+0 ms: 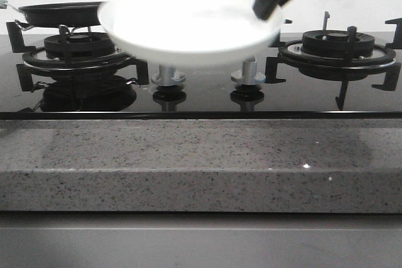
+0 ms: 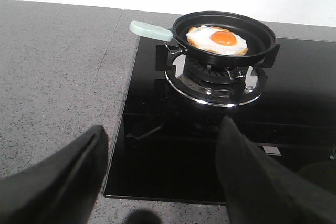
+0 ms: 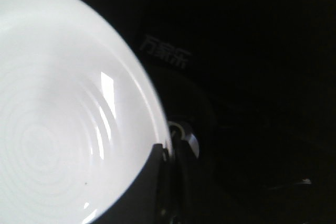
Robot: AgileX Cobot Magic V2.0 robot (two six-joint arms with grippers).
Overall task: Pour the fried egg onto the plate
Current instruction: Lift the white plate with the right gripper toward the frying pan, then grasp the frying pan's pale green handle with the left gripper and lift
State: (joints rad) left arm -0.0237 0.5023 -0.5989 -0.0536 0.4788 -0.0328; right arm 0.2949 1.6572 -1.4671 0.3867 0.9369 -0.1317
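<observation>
1. Your right claw point(image 1: 269, 5) is clamped on the plate point(image 1: 188, 23) rim, holding it above the stove knobs point(image 1: 248, 70).
2. Your left claw point(image 2: 163, 177) is spread apart, holding nothing.
3. The fried egg point(image 2: 218, 39) lies yolk-up in the black pan point(image 2: 262, 35) on the left burner point(image 2: 220, 80).

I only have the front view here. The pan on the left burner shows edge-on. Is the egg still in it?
Observer: Yes. In the left wrist view the fried egg lies yolk up in the black pan.
Operator: Is the left tool on the pan's handle?
Observer: No. The left tool is open, short of the stove, and the pale green handle is free.
Operator: Anything on the plate?
Observer: No. The right wrist view shows the plate bare, with the right tool clamped on its rim.
</observation>
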